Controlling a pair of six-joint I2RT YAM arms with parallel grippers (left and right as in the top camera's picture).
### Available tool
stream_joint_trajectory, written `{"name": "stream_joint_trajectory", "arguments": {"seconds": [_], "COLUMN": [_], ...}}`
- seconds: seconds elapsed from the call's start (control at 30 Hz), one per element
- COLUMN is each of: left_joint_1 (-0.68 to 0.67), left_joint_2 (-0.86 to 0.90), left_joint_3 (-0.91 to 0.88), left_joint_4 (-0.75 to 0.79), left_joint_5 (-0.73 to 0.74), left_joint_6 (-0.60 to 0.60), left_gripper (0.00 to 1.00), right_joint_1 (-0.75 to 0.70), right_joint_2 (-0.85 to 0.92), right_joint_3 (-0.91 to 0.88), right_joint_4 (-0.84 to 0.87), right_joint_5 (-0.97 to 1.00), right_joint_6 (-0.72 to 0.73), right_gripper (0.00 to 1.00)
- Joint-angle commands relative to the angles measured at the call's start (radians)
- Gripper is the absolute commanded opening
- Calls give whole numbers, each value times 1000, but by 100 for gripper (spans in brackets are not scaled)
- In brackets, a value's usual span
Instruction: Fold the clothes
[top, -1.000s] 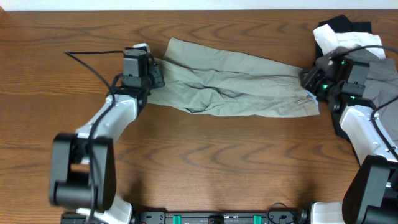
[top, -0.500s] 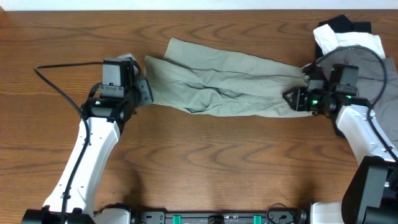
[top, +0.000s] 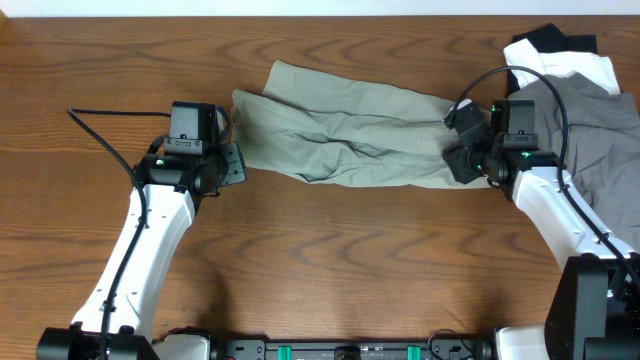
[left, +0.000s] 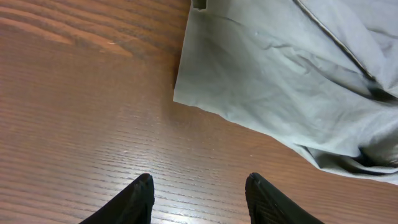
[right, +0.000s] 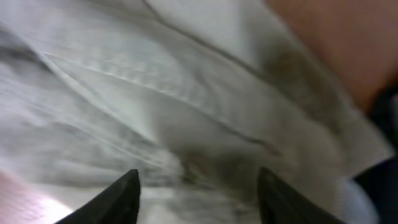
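Brown wooden table (top: 330, 270) fills my overhead view, with the shorts (top: 350, 140) lying stretched out flat across its middle, long side running left to right. A grey garment (top: 590, 135) with white (top: 565, 68) and black (top: 548, 38) ones sits at the far right corner, and I leave those alone.

My left gripper (left: 199, 178) hovers over bare wood just beside the shorts' left edge, fingers spread with nothing between them. My right gripper (right: 198, 174) hangs over the shorts' right end, fingers also apart. That view is blurred, but I see no cloth pinched.

I judge I'm between grasps, with the shorts laid out and the fold across not yet made. Next I need the left hand eased forward onto that near corner, a finger slid under the edge, and the right hand pinching its own end before lifting one end over the other.
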Motion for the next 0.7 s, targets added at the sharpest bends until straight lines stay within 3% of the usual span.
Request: {"name": "stream_joint_trajectory", "arguments": {"seconds": [0.0, 0.37, 0.47, 0.57, 0.67], "left_joint_1": [3, 3, 3, 3, 3], "left_joint_2": [3, 3, 3, 3, 3], "left_joint_3": [5, 5, 5, 5, 5], "left_joint_4": [-4, -3, -1, 2, 4], "left_joint_5": [-5, -5, -5, -5, -5], "left_joint_6": [6, 6, 6, 6, 6], "left_gripper": [50, 50, 50, 50, 50], "right_joint_1": [6, 6, 6, 6, 6], "right_joint_2": [-16, 31, 45, 46, 46], "right_joint_3": [11, 11, 11, 11, 11], "right_joint_4": [10, 5, 10, 30, 60], "right_joint_5": [89, 89, 89, 89, 90], "right_joint_6": [-121, -267, -281, -268, -224], "right_gripper": [61, 61, 49, 18, 4]}}
